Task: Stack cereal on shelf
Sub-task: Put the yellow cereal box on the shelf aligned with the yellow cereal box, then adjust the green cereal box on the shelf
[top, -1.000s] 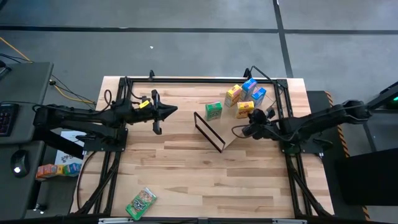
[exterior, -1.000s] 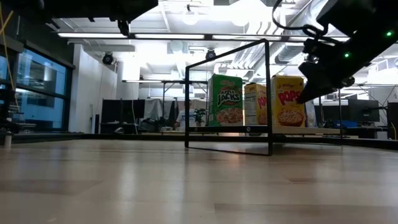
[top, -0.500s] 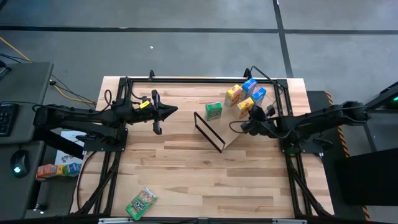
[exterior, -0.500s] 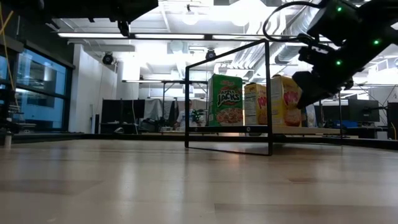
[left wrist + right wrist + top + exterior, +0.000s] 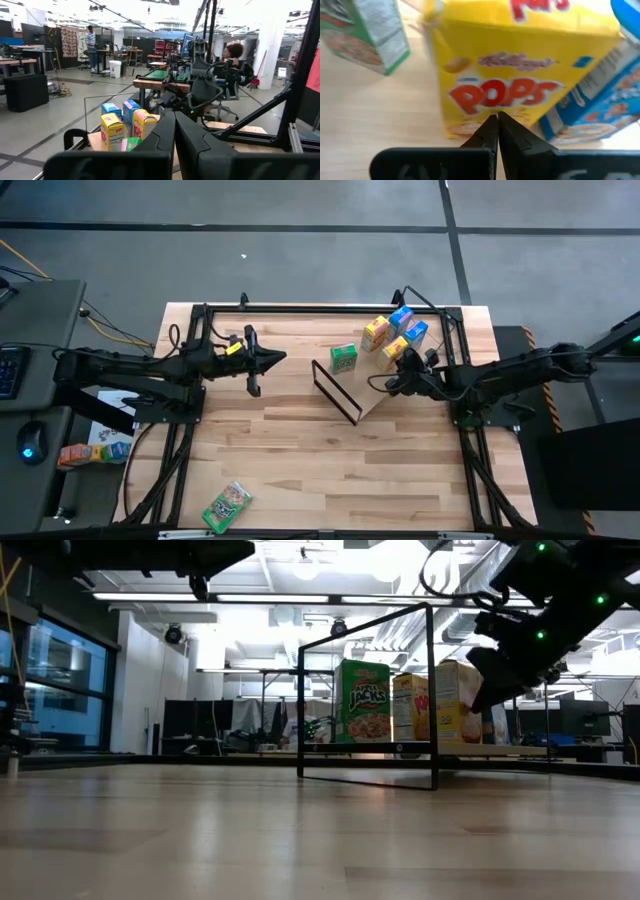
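The shelf is a light-wood board (image 5: 372, 396) with a thin black frame (image 5: 335, 392) at its left end. It lies at the table's far right. Several small cereal boxes stand upright on it: a green one (image 5: 344, 359), a yellow one (image 5: 376, 333), two blue ones (image 5: 409, 326) and a yellow Pops box (image 5: 393, 351). My right gripper (image 5: 396, 372) is shut, its tip at the Pops box (image 5: 520, 75). My left gripper (image 5: 283, 358) is shut and hangs over the table's left part with nothing in it. My right gripper presses its shut fingertips (image 5: 489, 131) against the Pops box's printed front face, low down near its bottom edge (image 5: 485, 122). The fingers slant down from the table's right side. The box stands upright on the board, beside a blue box (image 5: 600, 107).
A green cereal box (image 5: 227, 506) lies flat near the table's front left corner. Black frame rails run along the far edge and both sides of the table. Bare wood lies between the shelf and the near edge.
The yellow Pops box has turned about where it stands: the low view first showed its full front, now a narrower slanted face. My right gripper's tip has stayed at the box, edging a little toward the far edge.
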